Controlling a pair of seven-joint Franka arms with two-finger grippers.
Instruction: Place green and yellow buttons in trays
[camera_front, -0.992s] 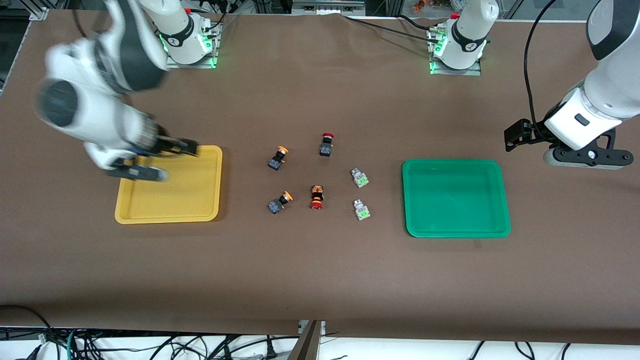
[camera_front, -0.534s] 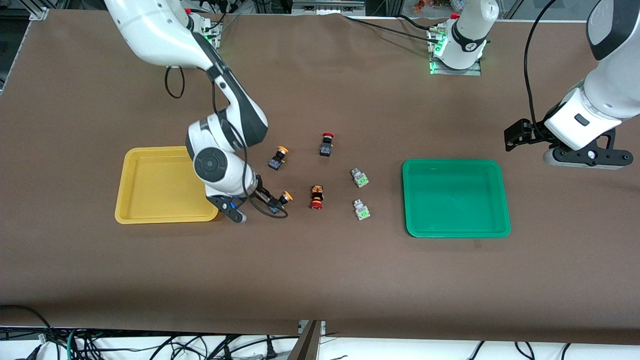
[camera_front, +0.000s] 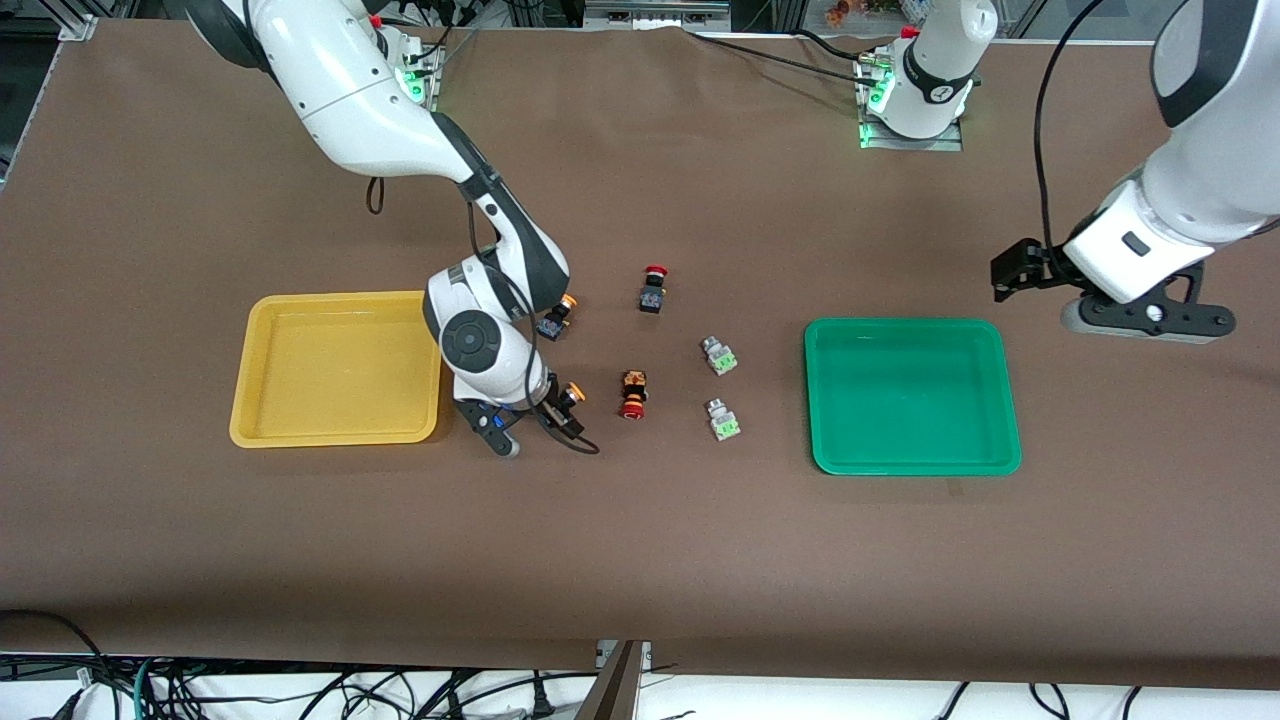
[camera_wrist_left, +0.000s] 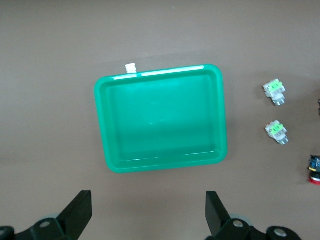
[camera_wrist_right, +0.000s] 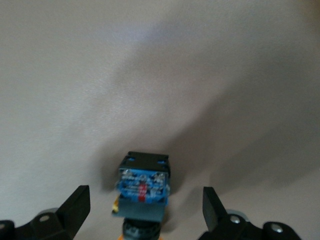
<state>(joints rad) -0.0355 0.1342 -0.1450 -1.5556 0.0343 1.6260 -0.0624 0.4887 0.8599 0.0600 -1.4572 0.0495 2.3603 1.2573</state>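
Since a second ago the right arm has swung from over the yellow tray (camera_front: 335, 368) to the middle of the counter (camera_front: 640, 560), and its right pincer (camera_front: 545, 415) now hangs low over the nearer yellow button (camera_front: 562, 398), fingers apart, nothing gripped yet; I judge a first pick is about to begin. The second yellow button (camera_front: 556, 317) and both green buttons (camera_front: 720, 356) (camera_front: 723, 420) lie loose, and both trays are empty. The right wrist view shows that button (camera_wrist_right: 143, 187) sitting between the open fingers, which the front view partly hides. The left pincer (camera_front: 1010, 275) has just begun to move at the left arm's end, also open; its wrist view looks down into the green tray (camera_wrist_left: 112, 160).
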